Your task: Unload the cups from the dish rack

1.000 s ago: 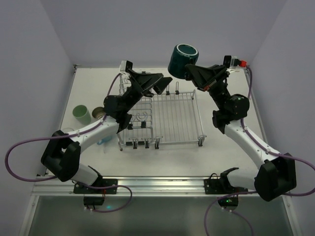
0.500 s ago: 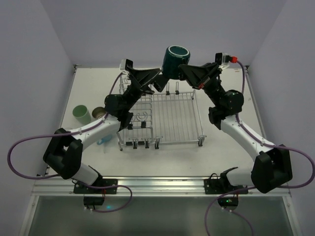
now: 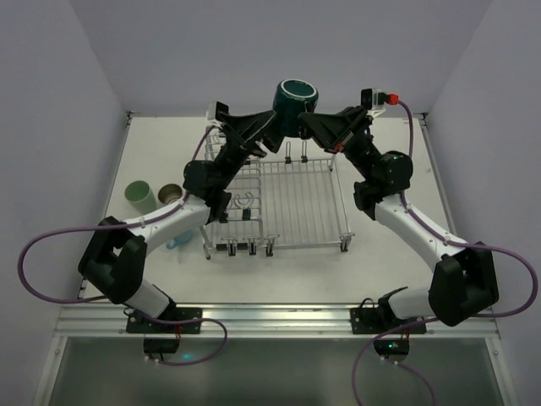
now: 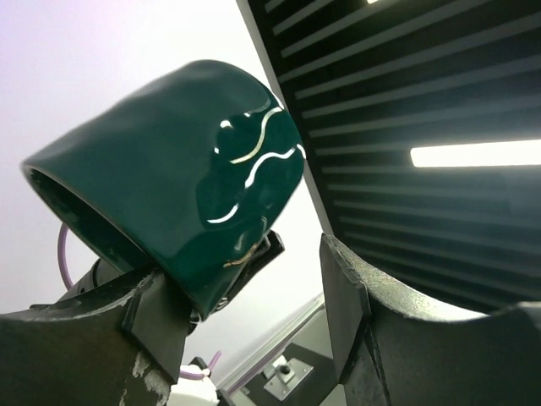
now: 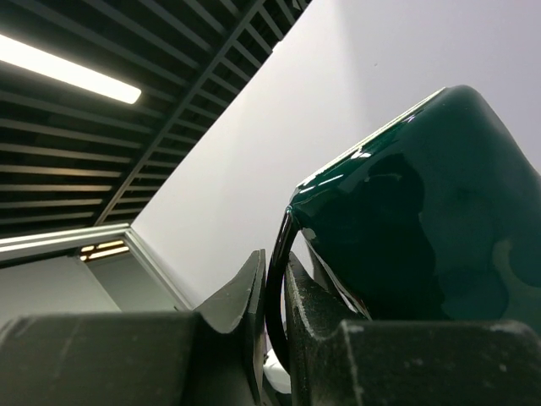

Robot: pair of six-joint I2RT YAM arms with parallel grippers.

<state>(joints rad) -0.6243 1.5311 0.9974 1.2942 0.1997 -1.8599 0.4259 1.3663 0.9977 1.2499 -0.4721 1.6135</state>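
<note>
The dark teal cup hangs in the air above the back edge of the dish rack. My right gripper is shut on its thin handle, and the cup body fills the right wrist view. My left gripper is open right beside the cup. In the left wrist view the cup sits over the left finger, with a gap to the right finger. A pale green cup and a brown cup stand on the table left of the rack.
A light-blue mug shows partly under my left arm, near the rack's front left corner. The rack's flat grid section holds no cups that I can see. Walls close in the table at the back and sides.
My right gripper has carried the teal cup to the left, its mouth still facing down. My left gripper has risen a little and now stands against the cup.
</note>
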